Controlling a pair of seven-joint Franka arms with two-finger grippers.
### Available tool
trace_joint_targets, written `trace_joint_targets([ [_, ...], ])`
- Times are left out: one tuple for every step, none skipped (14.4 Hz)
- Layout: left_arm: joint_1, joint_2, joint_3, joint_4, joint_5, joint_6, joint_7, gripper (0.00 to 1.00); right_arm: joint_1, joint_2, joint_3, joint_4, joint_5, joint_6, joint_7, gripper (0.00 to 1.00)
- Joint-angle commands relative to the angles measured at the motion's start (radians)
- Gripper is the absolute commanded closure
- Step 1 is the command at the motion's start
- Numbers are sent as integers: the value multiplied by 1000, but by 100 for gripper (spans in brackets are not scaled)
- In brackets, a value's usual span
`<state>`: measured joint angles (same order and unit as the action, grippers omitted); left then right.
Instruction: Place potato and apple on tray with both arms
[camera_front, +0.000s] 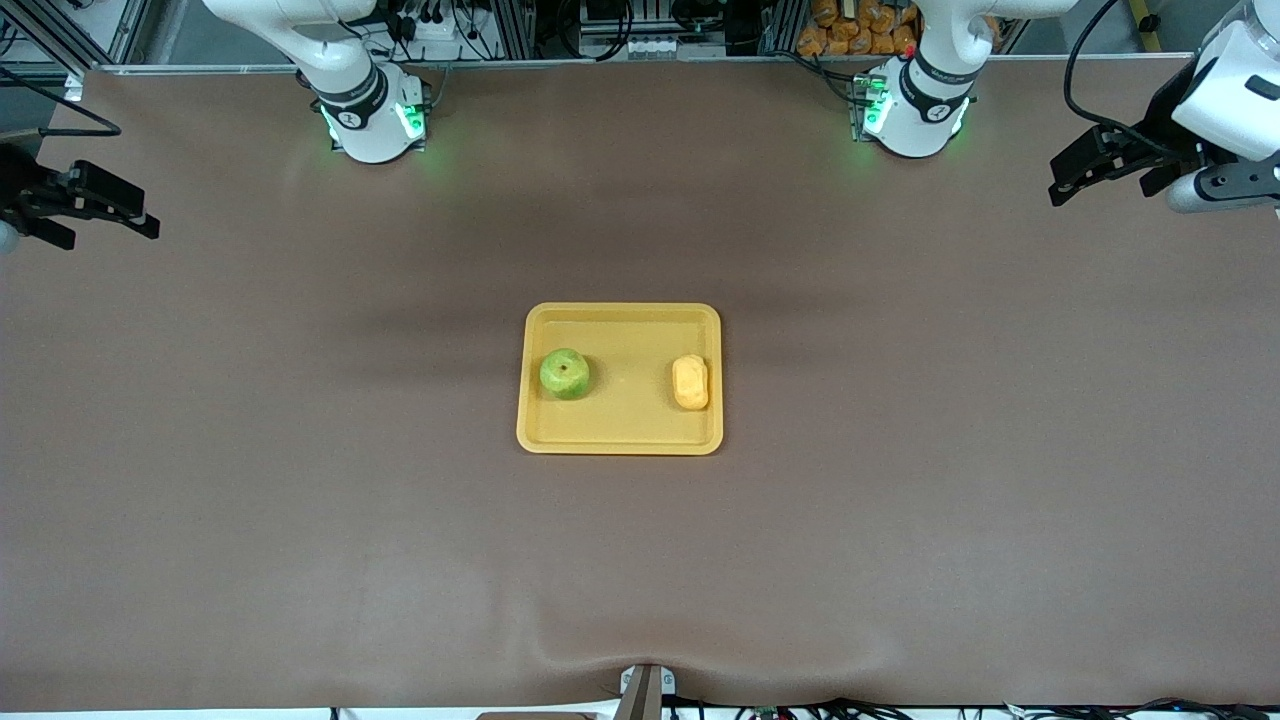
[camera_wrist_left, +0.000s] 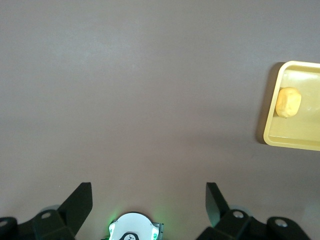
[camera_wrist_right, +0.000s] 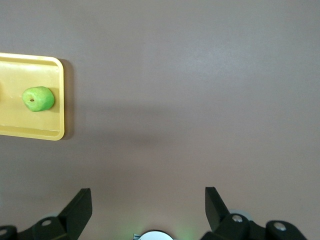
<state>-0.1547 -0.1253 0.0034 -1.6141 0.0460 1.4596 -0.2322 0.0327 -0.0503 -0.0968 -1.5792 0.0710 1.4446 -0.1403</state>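
Observation:
The yellow-orange tray lies at the table's middle. The green apple sits on it toward the right arm's end, and the yellow potato sits on it toward the left arm's end. The left gripper is open and empty, up over the table's edge at the left arm's end. The right gripper is open and empty, up over the right arm's end. The left wrist view shows its open gripper, the potato and the tray. The right wrist view shows its open gripper, the apple and the tray.
The brown table cover spreads all round the tray. The two green-lit arm bases stand along the table's edge farthest from the front camera. A small mount sits at the edge nearest the camera.

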Motion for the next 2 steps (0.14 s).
trace_joint_targets([
  [0, 10, 1, 23, 17, -22, 8, 0, 9, -7, 5, 8, -14, -4, 11, 0],
  [0, 9, 1, 23, 17, -22, 8, 0, 9, -7, 5, 8, -14, -4, 11, 0],
])
